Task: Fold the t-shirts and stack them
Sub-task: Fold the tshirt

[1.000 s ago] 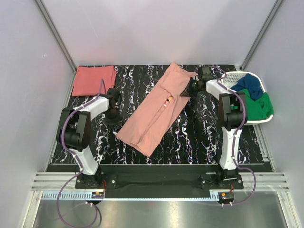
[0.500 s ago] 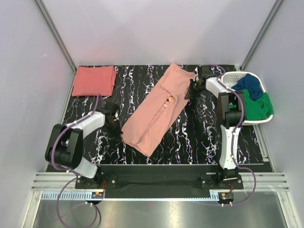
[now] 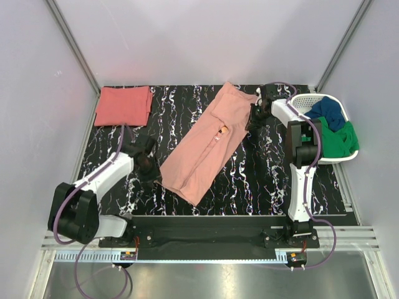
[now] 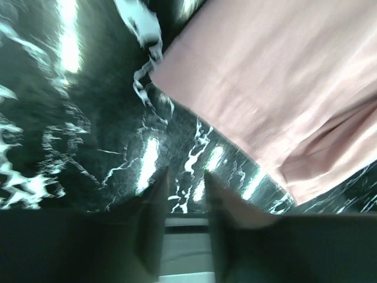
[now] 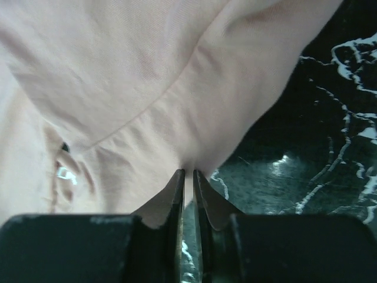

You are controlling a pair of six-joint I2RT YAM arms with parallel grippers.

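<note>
From above, saw the pink shirt (image 3: 202,146) lying flat and slantwise across the middle of the black marbled table (image 3: 262,174), with a small orange tag (image 3: 221,131) on its far half. Saw the red shirt (image 3: 123,104) folded at the far left corner, well apart from the pink one. Found the left gripper (image 3: 153,169) low over the table, just beside the pink shirt's near left corner. Found the right gripper (image 3: 252,118) at that shirt's far right edge. Noted a white basket (image 3: 312,98) at the far right, holding a blue cloth (image 3: 329,112) and a green cloth (image 3: 340,138).

Through the left wrist camera, much blurred, saw the two fingers (image 4: 154,224) standing apart with nothing between them, above bare table and near the pink shirt's edge.

Through the right wrist camera, saw the fingers (image 5: 171,200) drawn almost together with only a thin slit between them, and the tips right at the pink shirt's edge. Could not tell whether any cloth was pinched in that slit.
</note>
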